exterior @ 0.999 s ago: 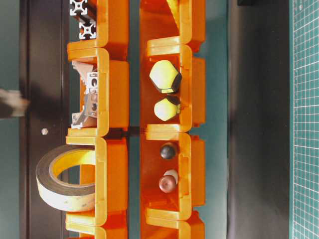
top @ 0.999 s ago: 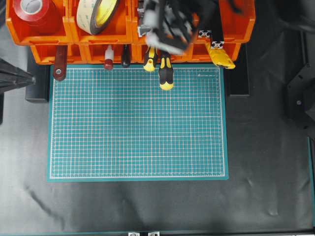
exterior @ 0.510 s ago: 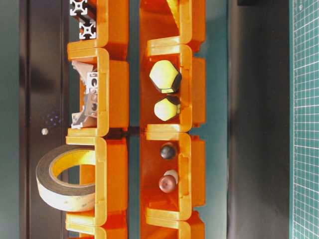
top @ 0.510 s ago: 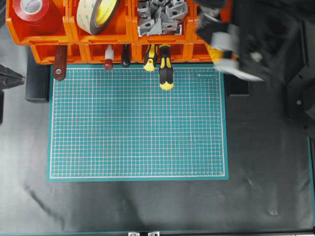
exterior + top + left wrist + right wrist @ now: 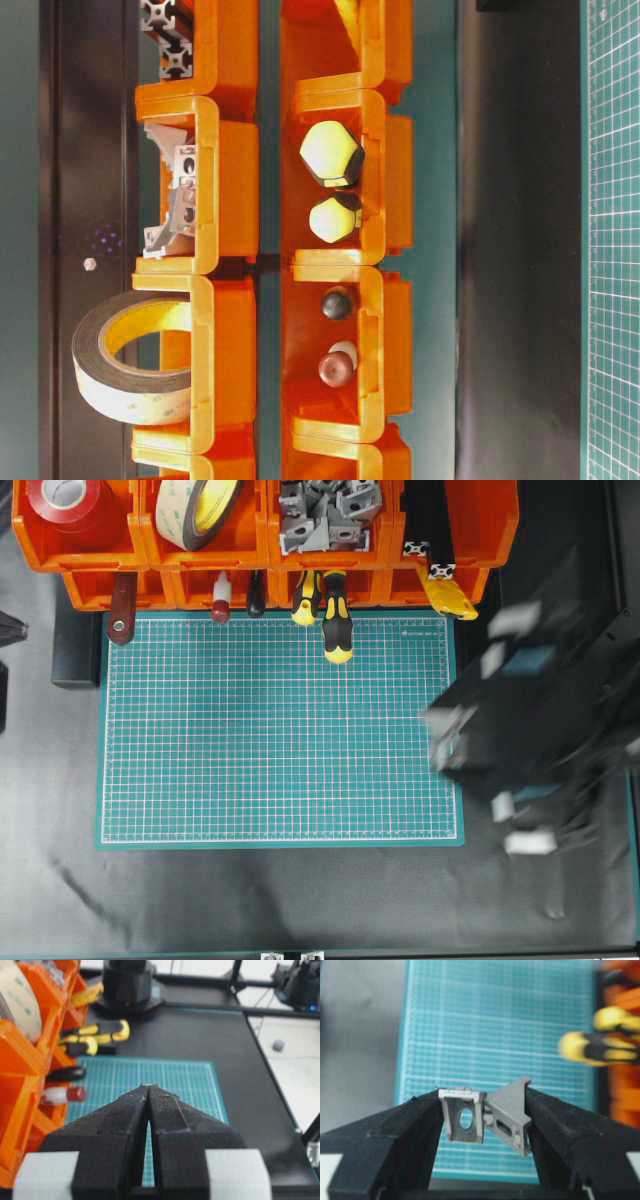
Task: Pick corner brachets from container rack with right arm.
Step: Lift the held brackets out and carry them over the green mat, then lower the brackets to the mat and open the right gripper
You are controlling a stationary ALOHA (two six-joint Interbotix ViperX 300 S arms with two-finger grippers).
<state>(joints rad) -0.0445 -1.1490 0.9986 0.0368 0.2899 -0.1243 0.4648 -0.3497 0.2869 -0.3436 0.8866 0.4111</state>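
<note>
The orange container rack (image 5: 250,552) runs along the far edge and also shows in the table-level view (image 5: 235,180). Its third upper bin holds several silver-grey corner brackets (image 5: 325,510), seen edge-on in the table-level view (image 5: 172,200). My right gripper (image 5: 442,736), blurred by motion, hangs over the right edge of the green mat (image 5: 280,730). In the right wrist view the gripper (image 5: 485,1110) is shut on two corner brackets, one holed face-on (image 5: 465,1116) and one tilted (image 5: 509,1112), held above the mat. My left gripper (image 5: 149,1087) is shut and empty, beside the rack.
Yellow-black screwdrivers (image 5: 335,625) and other tool handles stick out of the lower bins over the mat's far edge. Tape rolls (image 5: 200,510) and black extrusion bars (image 5: 428,525) fill other upper bins. A yellow tool (image 5: 450,595) sits at the rack's right end.
My right arm has left the bracket bin, swung right, then come toward the near side to the mat's right edge. The bracket bin is uncovered. The left arm is slowly drawing back.
</note>
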